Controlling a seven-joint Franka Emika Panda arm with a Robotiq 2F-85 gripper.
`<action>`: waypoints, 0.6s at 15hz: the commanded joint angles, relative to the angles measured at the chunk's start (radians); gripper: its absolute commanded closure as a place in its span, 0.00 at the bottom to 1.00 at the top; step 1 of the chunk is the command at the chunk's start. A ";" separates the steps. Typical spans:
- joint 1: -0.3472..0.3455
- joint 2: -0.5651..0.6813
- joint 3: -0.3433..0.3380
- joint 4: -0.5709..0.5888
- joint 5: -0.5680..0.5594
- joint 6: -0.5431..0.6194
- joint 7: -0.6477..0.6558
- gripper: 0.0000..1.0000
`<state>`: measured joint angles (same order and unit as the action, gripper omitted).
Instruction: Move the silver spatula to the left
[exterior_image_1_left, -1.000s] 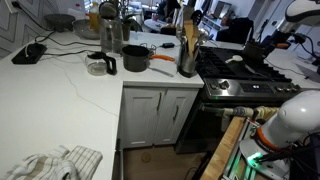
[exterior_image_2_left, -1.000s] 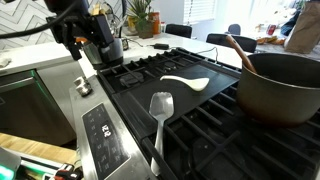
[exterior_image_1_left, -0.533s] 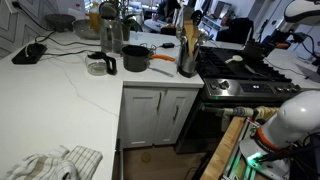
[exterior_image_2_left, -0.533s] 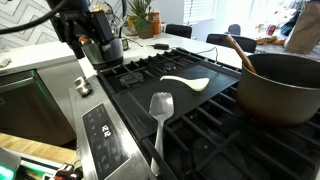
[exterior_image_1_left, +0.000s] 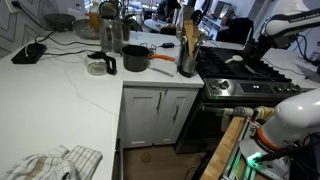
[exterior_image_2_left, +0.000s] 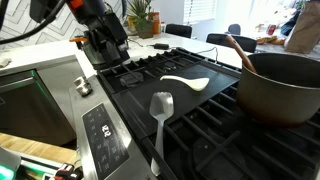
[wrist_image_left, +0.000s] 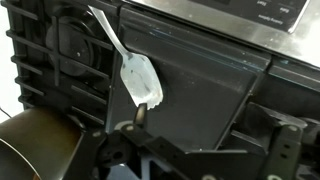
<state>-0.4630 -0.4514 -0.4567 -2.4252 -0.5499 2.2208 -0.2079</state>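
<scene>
Gripper (exterior_image_2_left: 107, 42) hovers above the stove's back corner, jaws apparently spread, holding nothing. Silver spatula (exterior_image_2_left: 160, 105) lies flat on the grate, well apart, below and right of it. Step judged: approach. Next: descend over the handle and close.

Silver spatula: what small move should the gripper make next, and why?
Probably move the gripper across toward the silver spatula: it hangs over the far side of the stove, clearly apart from the spatula, which lies flat with nothing holding it.
</scene>
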 joint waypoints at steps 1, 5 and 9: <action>-0.091 0.099 0.050 -0.015 -0.150 0.074 0.213 0.00; -0.121 0.198 0.058 0.004 -0.297 0.050 0.462 0.00; -0.094 0.202 0.036 -0.005 -0.293 0.038 0.486 0.00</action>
<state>-0.5667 -0.2477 -0.4120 -2.4324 -0.8427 2.2626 0.2791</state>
